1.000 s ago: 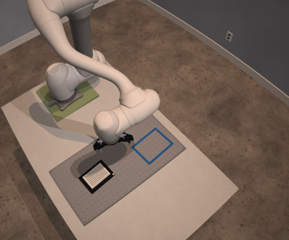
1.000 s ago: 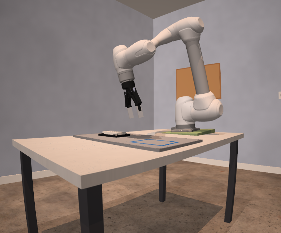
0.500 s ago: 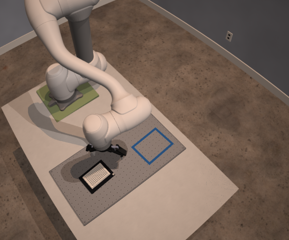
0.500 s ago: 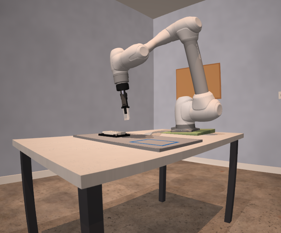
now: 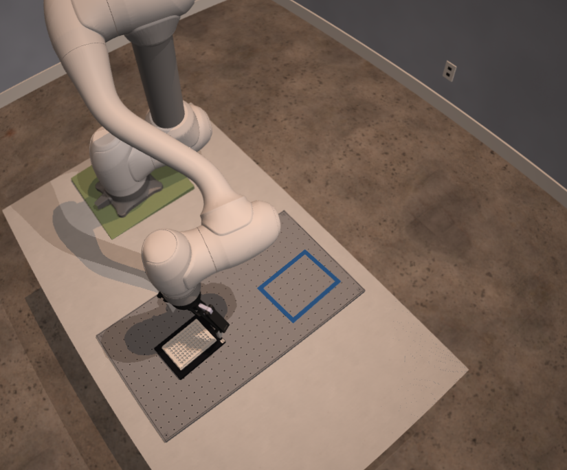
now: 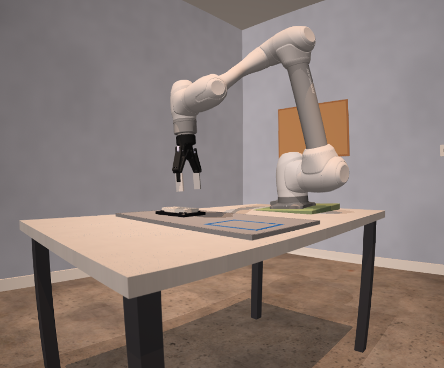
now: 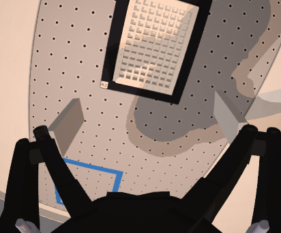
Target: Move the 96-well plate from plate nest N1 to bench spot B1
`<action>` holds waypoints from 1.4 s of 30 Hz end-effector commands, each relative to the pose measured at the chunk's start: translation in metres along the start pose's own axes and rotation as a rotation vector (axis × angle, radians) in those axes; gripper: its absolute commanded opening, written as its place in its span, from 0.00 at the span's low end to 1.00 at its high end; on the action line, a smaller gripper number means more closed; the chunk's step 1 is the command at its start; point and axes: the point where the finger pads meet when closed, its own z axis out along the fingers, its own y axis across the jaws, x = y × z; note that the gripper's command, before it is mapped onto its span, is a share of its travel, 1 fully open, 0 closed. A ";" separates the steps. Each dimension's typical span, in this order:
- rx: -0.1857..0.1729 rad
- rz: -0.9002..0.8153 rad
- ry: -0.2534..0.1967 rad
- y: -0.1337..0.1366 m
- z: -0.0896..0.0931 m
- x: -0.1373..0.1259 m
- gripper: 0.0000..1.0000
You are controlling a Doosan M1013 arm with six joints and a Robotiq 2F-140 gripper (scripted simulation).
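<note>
While the gripper (image 6: 187,184) hung above the deck (image 5: 273,323) with its fingers spread wide and holding nothing, the 96-well plate (image 5: 187,348) lay flat in the black plate nest (image 5: 164,356), well apart from the blue taped outline (image 5: 275,301) at two o'clock in the top view.

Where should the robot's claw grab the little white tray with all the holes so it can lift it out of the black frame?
Best guess: from straight above, pinching the two long sides of the white tray. It lies flat in the black frame, so only its raised edges stick up for holding. The claw hangs open above it, pointing down, holding nothing, and looks wide enough to fit across the short way.
</note>
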 end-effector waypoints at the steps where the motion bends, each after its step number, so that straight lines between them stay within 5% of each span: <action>1: 0.013 0.121 0.026 0.005 0.001 0.018 1.00; 10: 0.043 0.319 0.061 0.014 0.002 0.047 1.00; 25: 0.043 0.320 0.061 0.014 0.002 0.047 1.00; 42: 0.043 0.320 0.061 0.013 0.027 0.048 1.00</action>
